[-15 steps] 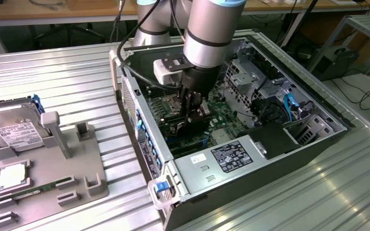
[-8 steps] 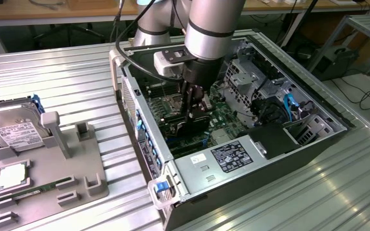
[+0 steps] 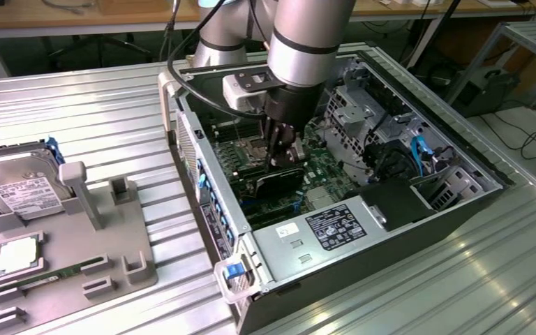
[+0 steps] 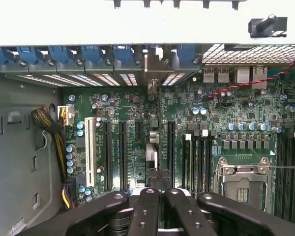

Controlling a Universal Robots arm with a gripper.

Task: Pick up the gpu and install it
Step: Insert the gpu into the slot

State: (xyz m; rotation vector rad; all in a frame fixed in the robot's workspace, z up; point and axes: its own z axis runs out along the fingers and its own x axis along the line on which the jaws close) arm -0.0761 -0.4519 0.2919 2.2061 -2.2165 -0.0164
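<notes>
Tool [image 4: 155,206] grips gpu [image 3: 280,183] above motherboard [image 4: 137,103].

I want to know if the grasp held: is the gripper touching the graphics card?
Touching. In the exterior view the gripper is closed on the graphics card, held edge-down inside the computer case.

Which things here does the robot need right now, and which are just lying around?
Needed:
- gpu, held in the hand
- computer case
- motherboard

Lying around:
- hard drive
- memory stick
- grey holder tray
</notes>
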